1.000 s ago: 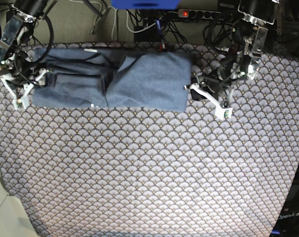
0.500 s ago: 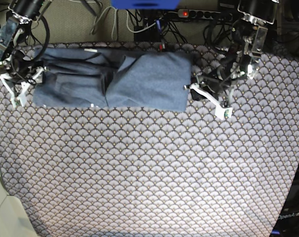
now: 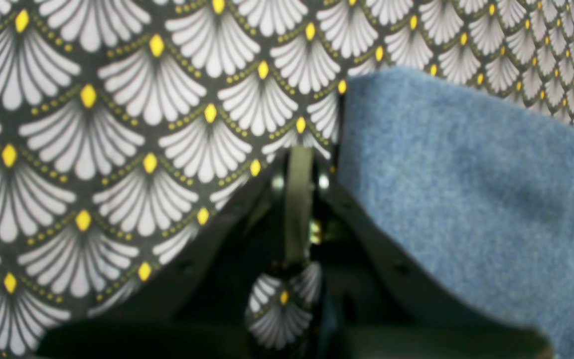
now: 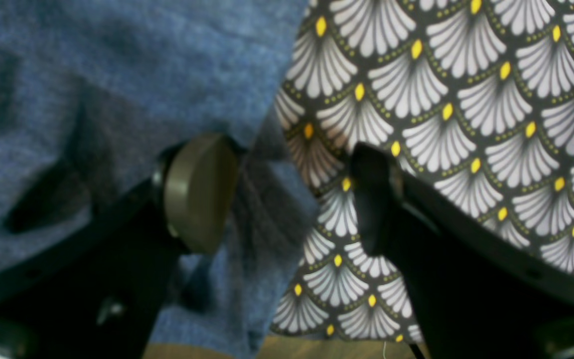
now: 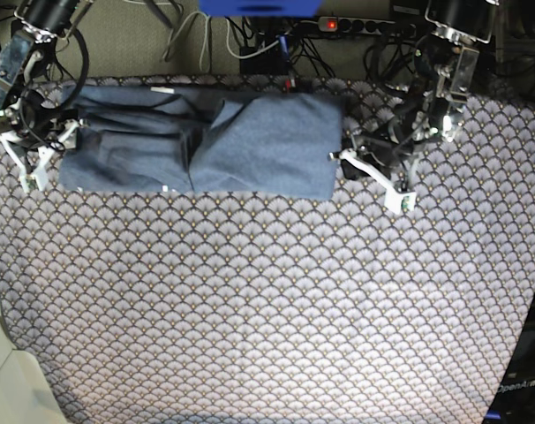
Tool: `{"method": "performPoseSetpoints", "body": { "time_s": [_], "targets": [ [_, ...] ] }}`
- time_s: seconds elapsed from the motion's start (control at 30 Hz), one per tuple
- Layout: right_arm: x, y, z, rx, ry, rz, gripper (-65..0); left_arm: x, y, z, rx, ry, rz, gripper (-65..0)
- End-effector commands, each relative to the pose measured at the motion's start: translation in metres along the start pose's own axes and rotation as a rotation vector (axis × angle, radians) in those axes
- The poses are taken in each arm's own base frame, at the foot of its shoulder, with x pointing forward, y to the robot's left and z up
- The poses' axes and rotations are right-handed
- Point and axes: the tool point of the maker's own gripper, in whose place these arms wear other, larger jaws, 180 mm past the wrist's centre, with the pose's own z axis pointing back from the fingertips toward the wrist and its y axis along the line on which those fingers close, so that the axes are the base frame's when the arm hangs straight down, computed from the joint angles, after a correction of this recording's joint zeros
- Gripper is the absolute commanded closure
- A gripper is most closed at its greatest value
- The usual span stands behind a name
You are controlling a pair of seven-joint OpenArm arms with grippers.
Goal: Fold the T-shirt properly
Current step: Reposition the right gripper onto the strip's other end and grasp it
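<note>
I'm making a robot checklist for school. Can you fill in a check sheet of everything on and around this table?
Surface: scallop-patterned tablecloth, lying flat.
Job's things: T-shirt, partly folded, bunched in the middle, at the far edge.
Clutter: nothing seen.
Grippers: left gripper shut, empty, beside the shirt's edge; right gripper open, straddling the other edge.
Cables: tangle behind the table, power strip lit red.
Surroundings: blue object at top; pale object in near corner.

A robotics lab bench: 2 robot arms (image 5: 431, 97) stand at the far corners of a table under a scallop-patterned tablecloth (image 5: 267, 300). Behind it, a power strip (image 5: 356, 25) with a lit red switch and a tangle of cables (image 5: 250, 44) crowd the floor.
</note>
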Motion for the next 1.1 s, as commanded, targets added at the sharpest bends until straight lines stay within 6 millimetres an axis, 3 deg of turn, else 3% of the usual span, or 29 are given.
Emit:
{"method": "performPoseSetpoints", "body": {
  "time_s": [0.0, 0.4, 0.57, 0.8, 0.97, 1.07],
  "targets": [
    [0.009, -0.009, 0.005, -0.023, -0.022, 0.013, -41.0, -0.001, 0.005, 0.002, 0.024, 0.012, -0.006, -0.4],
    [-0.016, 0.008, -0.014, 0.043, 0.044, -0.038, -39.6, -0.001, 0.006, 0.003, 0.025, 0.012, -0.009, -0.4],
    [-0.02, 0.034, -0.021, 0.095, 0.066, -0.012, -30.2, -0.001, 0.006, 0.003, 0.025, 0.012, -0.009, -0.4],
    [-0.026, 0.073, -0.03, 0.173, 0.101, 0.067, -11.9, -0.001, 0.007, 0.003, 0.026, 0.012, -0.01, -0.4],
    [-0.028, 0.082, -0.031, 0.191, 0.111, 0.093, -0.2, 0.0, 0.006, 0.003, 0.02, 0.012, -0.004, -0.4],
    [-0.026, 0.082, -0.031, 0.191, 0.106, 0.095, 0.0, 0.004, 0.001, 0.005, 0.009, -0.003, -0.009, -0.4]
  ]
}}
